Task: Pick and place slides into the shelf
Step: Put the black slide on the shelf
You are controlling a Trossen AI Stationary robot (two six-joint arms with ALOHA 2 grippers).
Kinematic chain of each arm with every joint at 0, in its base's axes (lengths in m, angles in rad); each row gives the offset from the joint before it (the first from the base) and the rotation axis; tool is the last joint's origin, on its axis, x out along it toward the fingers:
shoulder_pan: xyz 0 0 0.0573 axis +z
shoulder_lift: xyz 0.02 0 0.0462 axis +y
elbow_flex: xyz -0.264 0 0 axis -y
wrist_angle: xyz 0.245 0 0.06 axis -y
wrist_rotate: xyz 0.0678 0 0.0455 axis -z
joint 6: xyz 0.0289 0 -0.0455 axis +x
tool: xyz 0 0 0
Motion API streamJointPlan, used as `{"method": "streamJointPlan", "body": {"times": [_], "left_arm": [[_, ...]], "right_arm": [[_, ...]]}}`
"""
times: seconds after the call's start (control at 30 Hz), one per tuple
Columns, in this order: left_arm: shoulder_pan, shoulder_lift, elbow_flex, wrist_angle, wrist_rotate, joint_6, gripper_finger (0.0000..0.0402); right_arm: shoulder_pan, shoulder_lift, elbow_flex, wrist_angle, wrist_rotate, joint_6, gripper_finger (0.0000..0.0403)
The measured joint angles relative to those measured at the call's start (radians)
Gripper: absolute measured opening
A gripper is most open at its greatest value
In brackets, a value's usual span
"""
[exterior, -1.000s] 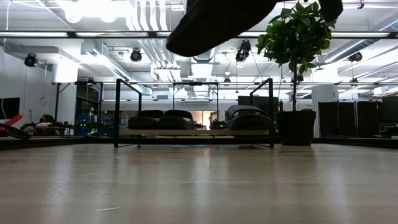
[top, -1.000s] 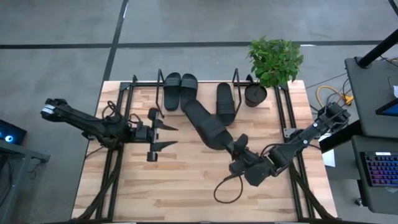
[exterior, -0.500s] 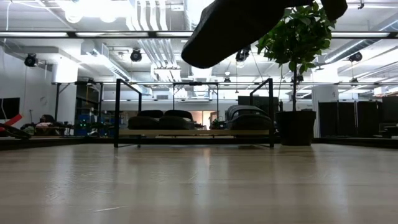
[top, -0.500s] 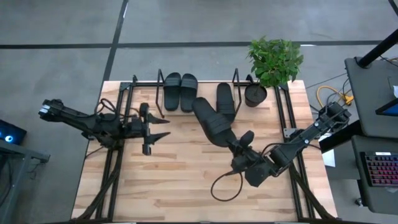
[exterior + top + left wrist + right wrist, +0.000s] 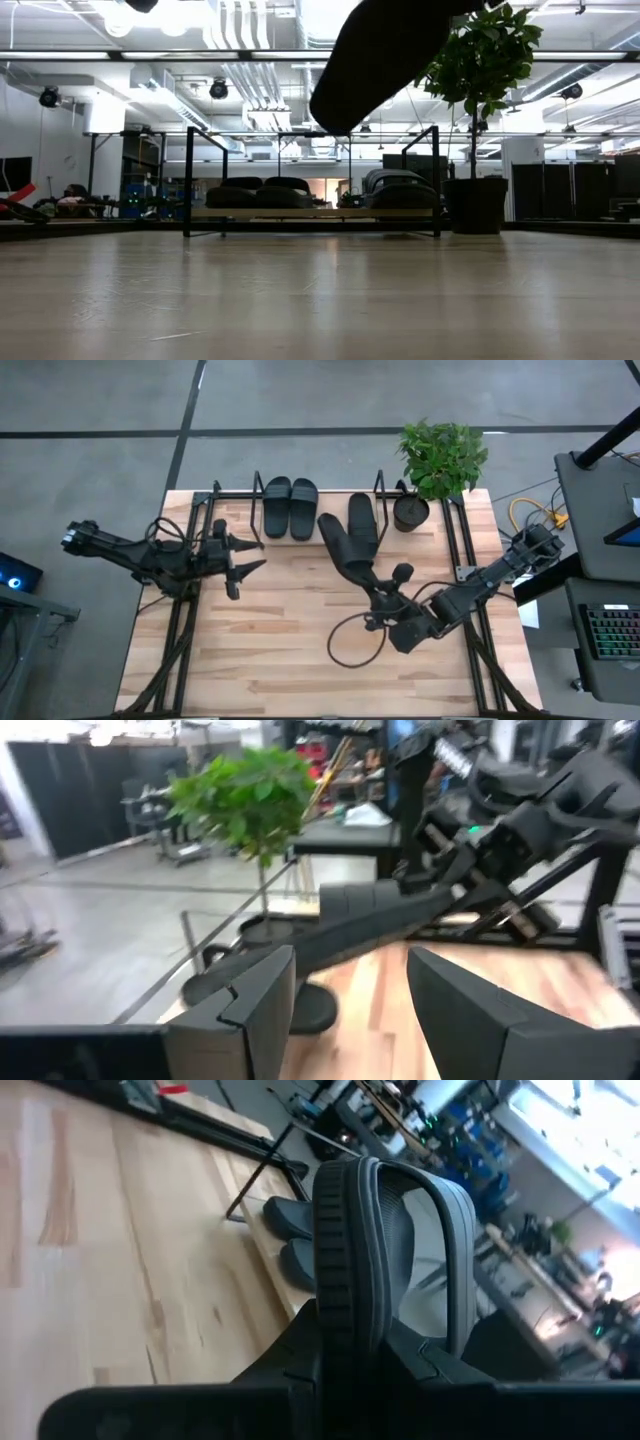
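Observation:
One black slide [image 5: 343, 547] hangs in the air, held at its near end by my right gripper [image 5: 377, 590], with its heel reaching toward the shelf [image 5: 215, 497]. In the low view the held slide [image 5: 383, 55] floats high above the table. Three more slides rest sole-down on the shelf's wooden board: two side by side [image 5: 290, 507] and one [image 5: 362, 518] further right. My left gripper [image 5: 255, 554] hovers open over the table's left part, touching nothing; its wrist view looks between its fingers [image 5: 350, 1010] at the held slide [image 5: 370, 925]. My right gripper holds the slide by its toe end [image 5: 345, 1295], pinched between the two fingers, the sole standing on edge between them with the strap [image 5: 452, 1230] arching to one side. The fingers come from the table's near side, along the slide. The slide is lifted clear, its heel pointing toward the far edge.
A potted plant [image 5: 438, 455] in a black pot [image 5: 410, 513] stands just right of the shelf at the far edge. A black cable loop [image 5: 350, 645] hangs above the table from my right arm. Bare wood spreads across the table's near half [image 5: 270, 650].
My right gripper has carried the slide toward the far edge and the shelf, swinging it so its heel points more straight at the shelf. My left gripper has drawn back a little toward the table's left and far side, staying open.

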Motion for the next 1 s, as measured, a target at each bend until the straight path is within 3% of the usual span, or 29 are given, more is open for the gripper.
{"method": "streamJointPlan", "body": {"times": [0.27, 0.53, 1.0], "left_arm": [[0.000, -0.053, 0.000, -0.173, -0.046, -0.164, 0.0180], [0.000, -0.087, -0.001, -0.277, -0.045, -0.208, 0.0180], [0.000, -0.091, -0.001, -0.358, -0.045, -0.280, 0.0180]], "right_arm": [[-0.087, 0.000, 0.000, 0.038, 0.017, 0.105, 0.0039], [-0.205, 0.001, 0.000, 0.292, 0.010, -0.132, 0.0039], [-0.389, 0.081, 0.008, 0.387, -0.141, -0.180, 0.0039]]}}
